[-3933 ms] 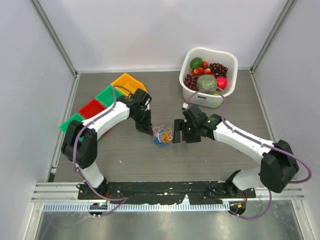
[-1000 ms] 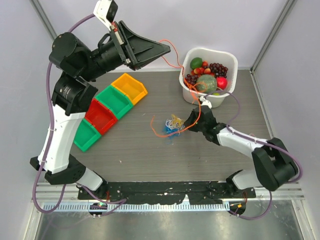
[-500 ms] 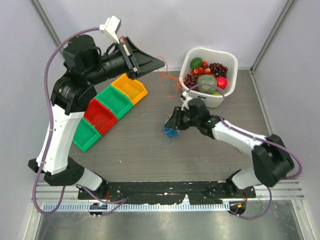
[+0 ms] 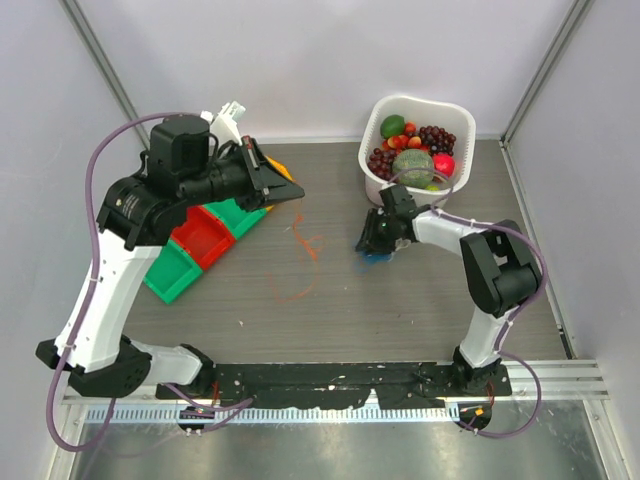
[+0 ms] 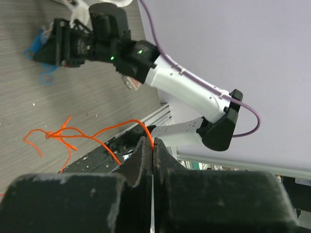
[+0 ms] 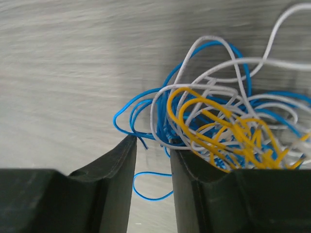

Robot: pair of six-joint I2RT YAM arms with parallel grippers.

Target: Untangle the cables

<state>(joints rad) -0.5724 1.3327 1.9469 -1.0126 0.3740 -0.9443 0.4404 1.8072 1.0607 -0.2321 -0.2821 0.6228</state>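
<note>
The cables [image 4: 376, 254] lie as a blue, white and yellow bunch on the table just in front of the white basket. My right gripper [image 4: 372, 240] is low over it. In the right wrist view the bunch [image 6: 228, 131] lies against the right finger, and a blue loop [image 6: 150, 187] runs through the narrow gap of the gripper [image 6: 153, 145]; nothing is pinched. My left gripper [image 4: 290, 192], raised over the bins, is shut on one orange cable [image 4: 305, 245] that hangs down above the table. The left wrist view shows this gripper [image 5: 152, 145] and the orange cable [image 5: 63, 136] apart from the bunch [image 5: 41, 46].
A white basket [image 4: 372, 185] of fruit stands at the back right, close behind the right gripper. A row of bins, red [image 4: 195, 235] and green [image 4: 170, 275] among them, stands at the left under the left arm.
The left arm has gone up high with the orange cable, now pulled out of the bunch. The right gripper has moved the bunch right, towards the basket.
</note>
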